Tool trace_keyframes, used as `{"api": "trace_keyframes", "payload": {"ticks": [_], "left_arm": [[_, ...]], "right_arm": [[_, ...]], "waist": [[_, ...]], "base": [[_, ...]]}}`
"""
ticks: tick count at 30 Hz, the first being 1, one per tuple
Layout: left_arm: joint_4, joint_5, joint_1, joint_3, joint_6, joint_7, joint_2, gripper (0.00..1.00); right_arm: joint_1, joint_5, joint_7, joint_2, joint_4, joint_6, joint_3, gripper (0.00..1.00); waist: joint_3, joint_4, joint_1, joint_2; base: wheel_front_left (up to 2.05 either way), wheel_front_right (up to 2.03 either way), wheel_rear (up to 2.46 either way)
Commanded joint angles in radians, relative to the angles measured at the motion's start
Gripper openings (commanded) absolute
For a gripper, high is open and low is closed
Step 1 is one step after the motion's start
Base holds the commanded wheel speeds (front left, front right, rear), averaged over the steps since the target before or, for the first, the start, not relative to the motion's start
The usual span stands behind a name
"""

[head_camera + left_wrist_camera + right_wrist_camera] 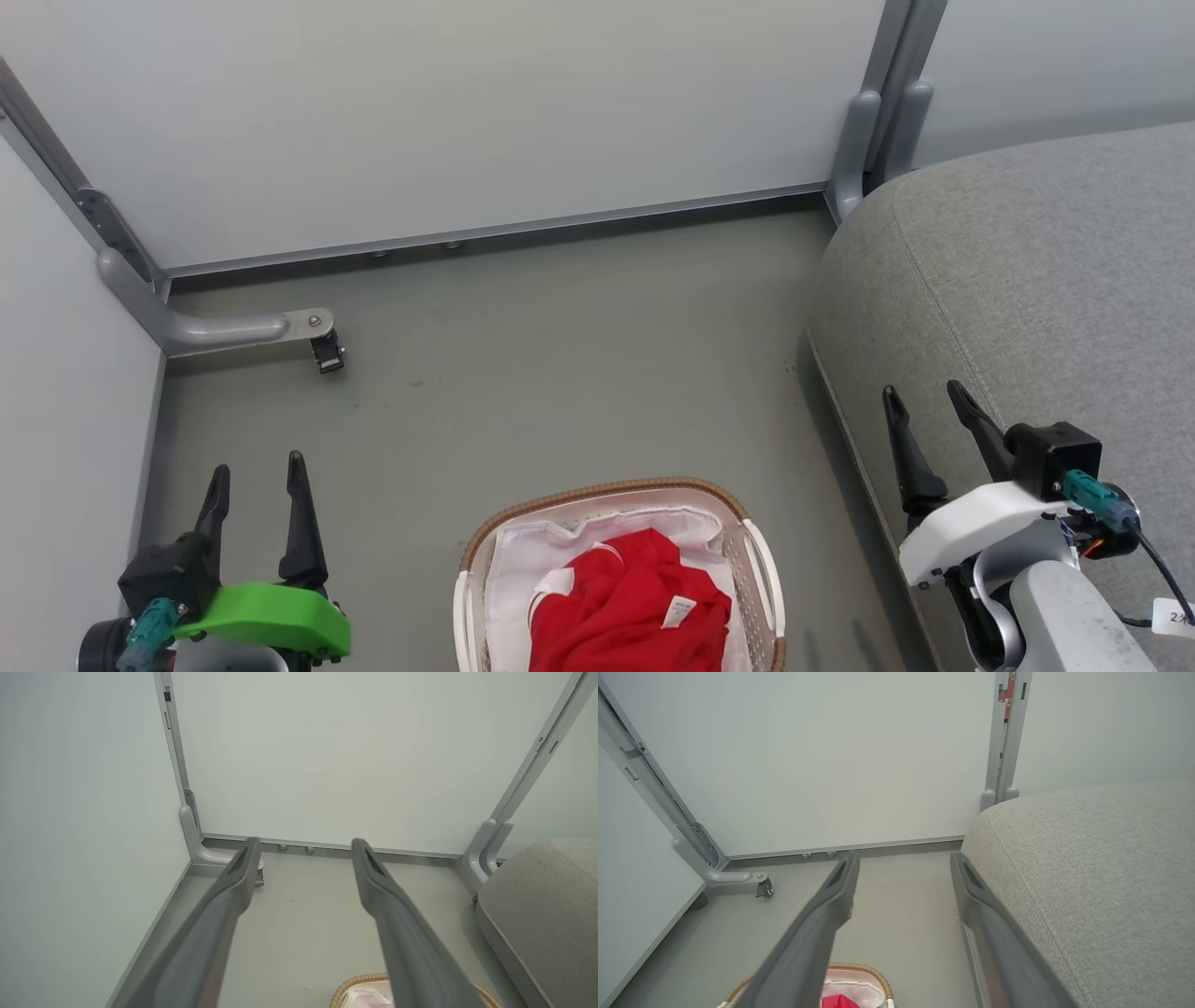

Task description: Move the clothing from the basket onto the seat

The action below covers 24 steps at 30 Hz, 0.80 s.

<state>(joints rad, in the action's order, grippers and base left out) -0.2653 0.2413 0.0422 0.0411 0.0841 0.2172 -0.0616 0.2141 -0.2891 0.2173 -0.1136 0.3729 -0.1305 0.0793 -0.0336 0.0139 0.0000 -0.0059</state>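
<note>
My left gripper (258, 465) hangs nearest me, its two dark fingers spread wide with nothing between them, above the bare floor (560, 373). My right gripper (924, 389) is just as released and empty, its fingers by the left edge of the seat (1027, 280). Between the two grippers, apart from both, the basket (597, 493) sits on the floor. The clothing (625, 597) lies bunched inside it on the white liner (518, 560), a small white label facing up. Beyond the fingertips, pale wall panels (467, 112) close off the corner.
</note>
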Motion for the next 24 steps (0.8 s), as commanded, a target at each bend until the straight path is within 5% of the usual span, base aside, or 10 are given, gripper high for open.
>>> {"api": "trace_keyframes", "payload": {"ticks": [1, 24], "left_arm": [[-0.001, -0.026, -0.013, 0.001, 0.006, 0.009, -0.001, 1.0], [-0.302, -0.105, 0.218, -0.384, 0.048, 0.05, 0.008, 1.0]], "right_arm": [[-0.001, 0.024, 0.009, -0.004, 0.001, 0.0, 0.004, 1.0], [0.158, 0.155, 0.049, -0.018, -0.069, 0.0, 0.053, 1.0]], "waist": [[-0.005, 0.002, 0.0, 0.0048], [-0.328, 0.139, 0.0, 0.0059]], "base": [[0.0, 0.0, 0.0], [0.0, 0.0, 0.0]]}}
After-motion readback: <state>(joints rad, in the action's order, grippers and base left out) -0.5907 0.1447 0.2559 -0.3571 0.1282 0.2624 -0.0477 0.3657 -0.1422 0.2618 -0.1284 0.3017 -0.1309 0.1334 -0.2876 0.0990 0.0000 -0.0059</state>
